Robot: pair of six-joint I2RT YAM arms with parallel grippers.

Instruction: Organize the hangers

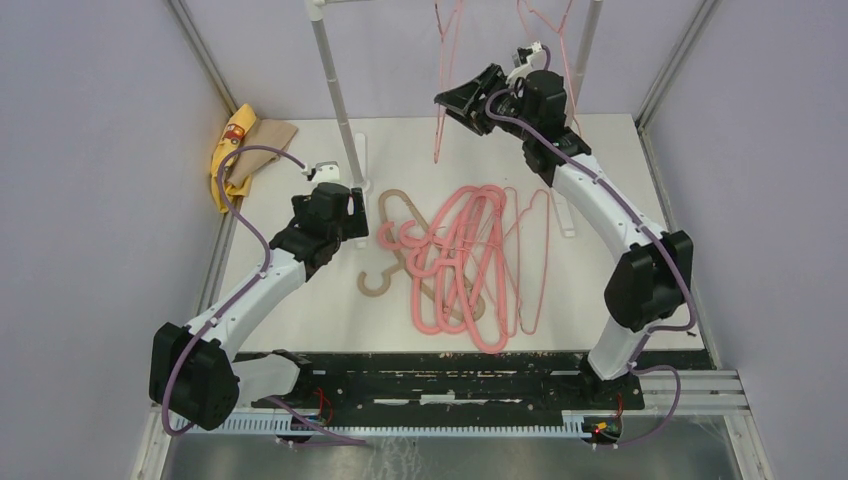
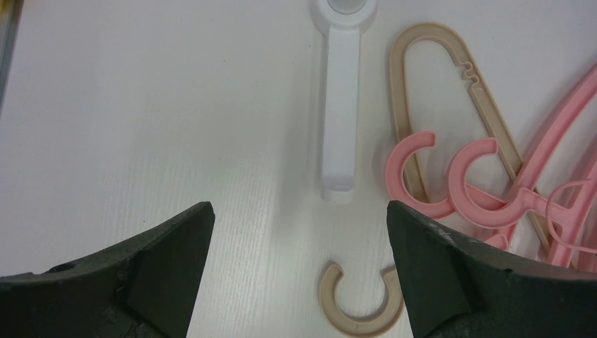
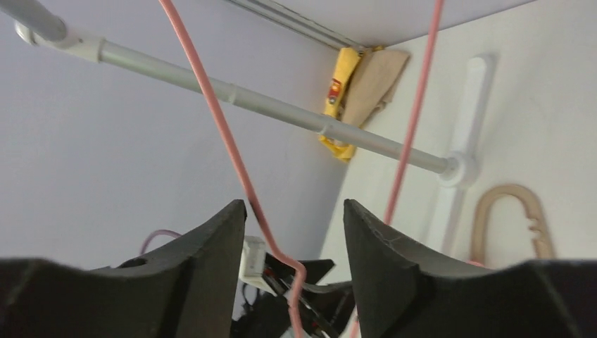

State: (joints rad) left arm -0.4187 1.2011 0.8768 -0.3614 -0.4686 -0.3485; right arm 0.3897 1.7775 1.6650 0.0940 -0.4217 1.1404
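Hangers [image 1: 465, 260] lie in a tangled pile mid tabletop [image 1: 330, 320], between the two arms. Most are thick pink hangers [image 2: 493, 211], tubular with C-shaped hooks, overlapping each other. One tan hanger [image 2: 422, 77] is at the pile's left edge, partly under the pink ones, with its open hook at the near side. A thin pink wire hanger [image 1: 535, 260] lies flat at the pile's right edge. Two more pink wire hangers [image 1: 445, 70] hang from the white rack [image 1: 335, 90] at the far side. The left gripper [image 2: 299, 206] is low over the tabletop just left of the pile, jaws spread wide and holding nothing, the tan hook lying near its right finger. The right gripper [image 3: 294, 204] is raised at the far rack, jaws spread. A strand of a hanging wire hanger runs between them, close to one finger, not clamped. A yellow-and-tan cloth [image 1: 240, 150] sits in the far left corner.
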